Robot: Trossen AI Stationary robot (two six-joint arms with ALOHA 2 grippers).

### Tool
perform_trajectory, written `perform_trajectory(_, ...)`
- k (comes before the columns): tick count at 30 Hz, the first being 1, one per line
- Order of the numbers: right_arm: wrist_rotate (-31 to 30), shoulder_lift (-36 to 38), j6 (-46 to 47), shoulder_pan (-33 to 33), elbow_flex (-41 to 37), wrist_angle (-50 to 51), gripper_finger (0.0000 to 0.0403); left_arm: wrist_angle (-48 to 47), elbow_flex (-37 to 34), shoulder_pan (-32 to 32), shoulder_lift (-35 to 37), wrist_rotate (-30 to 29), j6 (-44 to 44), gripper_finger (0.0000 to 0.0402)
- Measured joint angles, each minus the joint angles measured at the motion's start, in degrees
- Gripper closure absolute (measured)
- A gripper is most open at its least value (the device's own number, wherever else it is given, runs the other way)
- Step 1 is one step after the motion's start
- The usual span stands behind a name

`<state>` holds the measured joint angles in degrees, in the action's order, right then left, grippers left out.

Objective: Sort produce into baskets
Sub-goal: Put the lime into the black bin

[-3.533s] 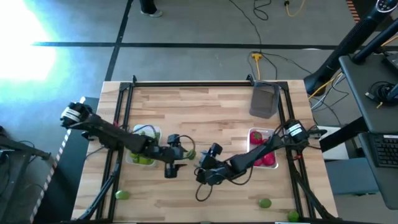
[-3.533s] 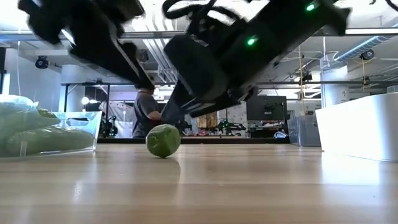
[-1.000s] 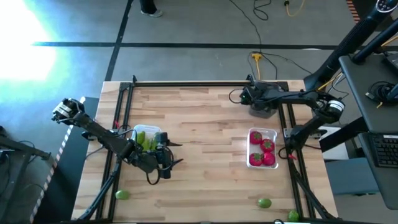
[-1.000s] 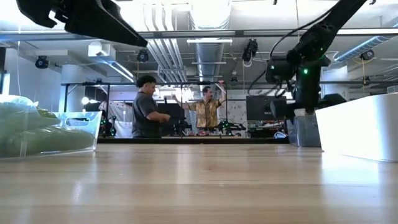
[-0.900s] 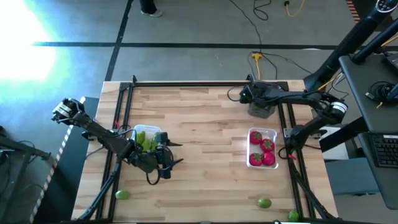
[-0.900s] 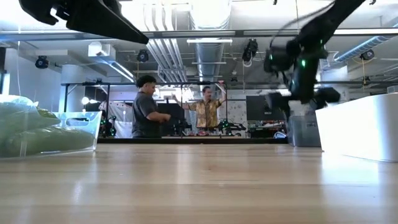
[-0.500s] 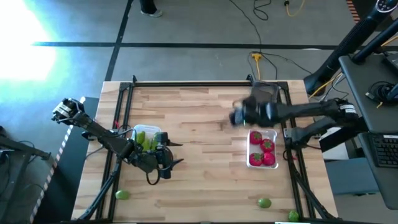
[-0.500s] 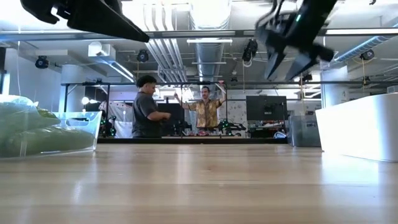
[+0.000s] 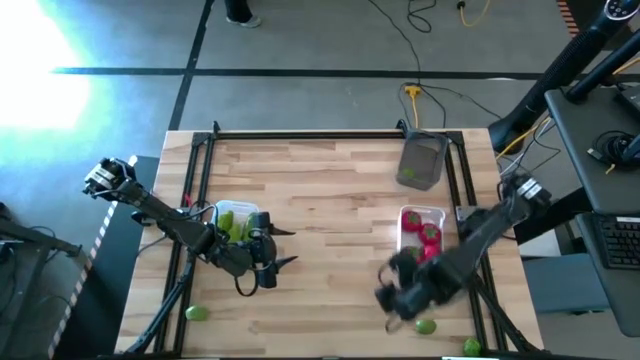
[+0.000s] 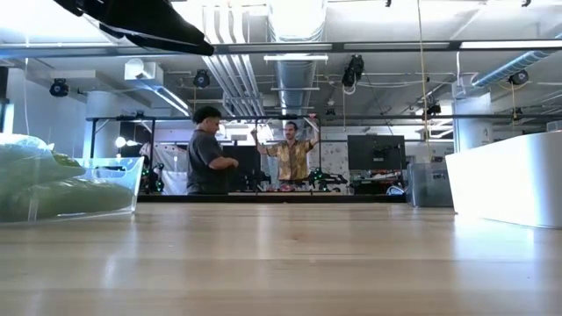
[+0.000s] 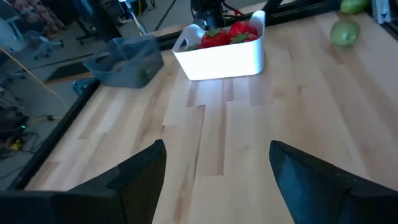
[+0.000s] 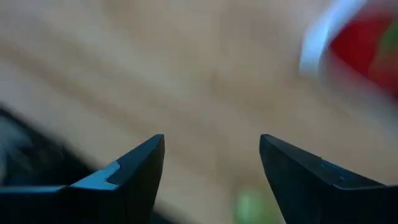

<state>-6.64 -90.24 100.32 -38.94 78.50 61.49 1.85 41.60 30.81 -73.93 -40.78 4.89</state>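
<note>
I see my right gripper (image 9: 385,298) spread wide and empty, just at eleven o'clock from the small round green lime (image 9: 426,326). My left gripper (image 9: 283,262) waits, spread too.

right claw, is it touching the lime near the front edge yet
Apart. In the right wrist view the right claw stands open with bare wood between its tips, and the lime sits beyond them, untouched.
</note>
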Motion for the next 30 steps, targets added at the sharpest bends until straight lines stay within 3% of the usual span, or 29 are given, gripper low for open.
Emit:
perform_trajectory(6,17.1,-8.6,8.9,-7.2,3.2,-0.3,0.0129,0.0,0.0,0.1,0.0,4.8,0.3,0.0134)
perform_trajectory(12,28.4,-14.5,3.8,-8.2,3.1,-0.5,0.0097,0.0,0.0,0.1,0.0,5.9,-0.1,0.0134)
perform_trajectory(21,27.6,-16.4,-16.0,-7.6,3.1,-0.5,0.0056,-0.1,0.0,0.1,0.0,5.5,-2.9,0.0134)
perform_trajectory(25,22.5,-16.8,-28.7,-8.8,3.0,-0.5,0.0057,0.0,0.0,0.1,0.0,5.5,-2.9,0.0134)
perform_trajectory(30,18.1,-16.8,-37.1,-9.2,2.8,-0.4,0.0070,0.1,0.0,0.1,0.0,5.5,-2.9,0.0134)
